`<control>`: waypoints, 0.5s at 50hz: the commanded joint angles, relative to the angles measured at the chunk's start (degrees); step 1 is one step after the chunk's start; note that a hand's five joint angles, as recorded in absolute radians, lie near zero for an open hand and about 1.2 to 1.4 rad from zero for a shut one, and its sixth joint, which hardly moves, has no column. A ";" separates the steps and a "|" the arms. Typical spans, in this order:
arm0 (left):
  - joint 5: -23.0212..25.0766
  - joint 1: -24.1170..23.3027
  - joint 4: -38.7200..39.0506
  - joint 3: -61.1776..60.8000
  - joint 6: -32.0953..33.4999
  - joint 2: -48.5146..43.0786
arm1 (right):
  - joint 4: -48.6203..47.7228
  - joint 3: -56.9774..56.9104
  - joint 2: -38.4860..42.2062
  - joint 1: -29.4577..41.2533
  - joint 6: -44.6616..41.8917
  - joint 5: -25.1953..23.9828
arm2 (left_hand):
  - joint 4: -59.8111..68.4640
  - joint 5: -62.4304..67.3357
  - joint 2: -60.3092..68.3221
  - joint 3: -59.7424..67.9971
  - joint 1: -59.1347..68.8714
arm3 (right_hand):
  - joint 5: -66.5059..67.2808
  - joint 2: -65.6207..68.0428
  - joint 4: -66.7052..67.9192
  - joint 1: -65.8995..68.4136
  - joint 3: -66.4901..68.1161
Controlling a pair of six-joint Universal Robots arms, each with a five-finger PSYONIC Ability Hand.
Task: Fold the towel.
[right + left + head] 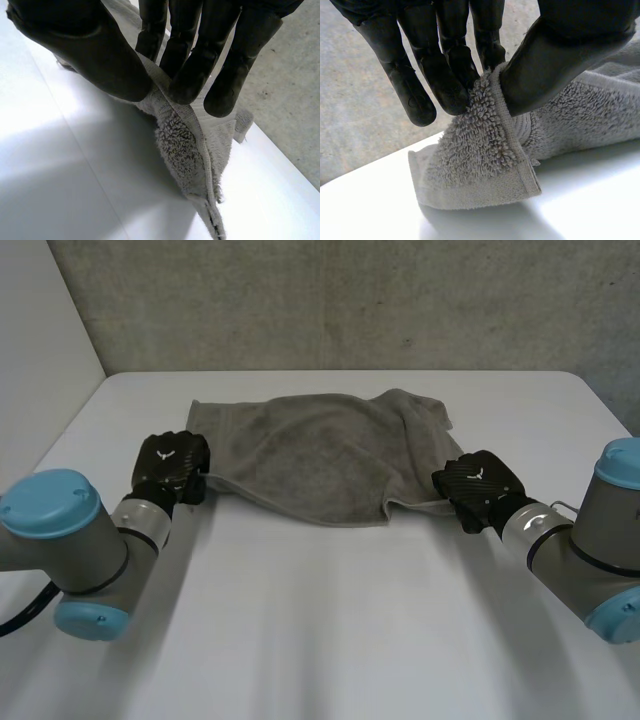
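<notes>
The towel (320, 455) lies rumpled toward 12 o'clock on the worktop (330, 640), the left hand (172, 465) pinching its 8 o'clock corner between fingers (450, 75) and thumb and the right hand (480, 488) likewise its 4 o'clock corner, likely so both corners lift together for folding.

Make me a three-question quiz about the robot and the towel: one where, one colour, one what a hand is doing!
1. Where on the grey terry towel is the robot's black left hand? A. the middle B. a near corner C. the far edge
2. What colour is the table? A. white B. green C. brown
3. What is the black right hand doing? A. lying flat B. pinching the towel C. making an empty fist
Answers: 1 B: thumb and fingers nip a corner nearest the robot. 2 A: it is white all round the towel. 3 B: thumb and fingers squeeze the towel's edge.
</notes>
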 commanded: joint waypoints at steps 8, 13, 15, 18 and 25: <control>-0.37 2.07 -0.28 -0.50 -0.10 1.85 | -2.32 0.22 0.93 0.25 0.59 4.12 | 2.42 4.49 3.77 3.51 4.55 | -38.41 -37.08 -38.12 -38.18 -37.88; -0.37 2.95 -0.19 -0.41 -0.10 1.93 | -4.17 0.05 1.80 -0.01 0.41 4.21 | 2.42 4.49 3.77 3.51 4.55 | -37.74 -36.40 -37.45 -37.51 -37.21; -0.37 3.21 -0.19 -0.32 -0.10 1.85 | -4.17 -0.22 2.33 -0.18 0.41 4.21 | 2.42 4.49 3.77 3.51 4.55 | -37.74 -36.40 -37.45 -37.51 -37.20; -0.37 3.57 -0.10 -0.15 -0.10 1.84 | -4.08 -0.66 3.21 -1.06 0.32 4.47 | 2.42 4.49 3.77 3.51 4.55 | -38.07 -36.74 -37.78 -37.84 -37.54; -0.37 3.92 -0.19 0.03 -0.10 1.49 | -2.59 -1.54 3.83 -1.59 0.15 4.56 | 2.42 4.49 3.77 3.51 4.55 | -45.47 -44.14 -45.18 -45.24 -44.94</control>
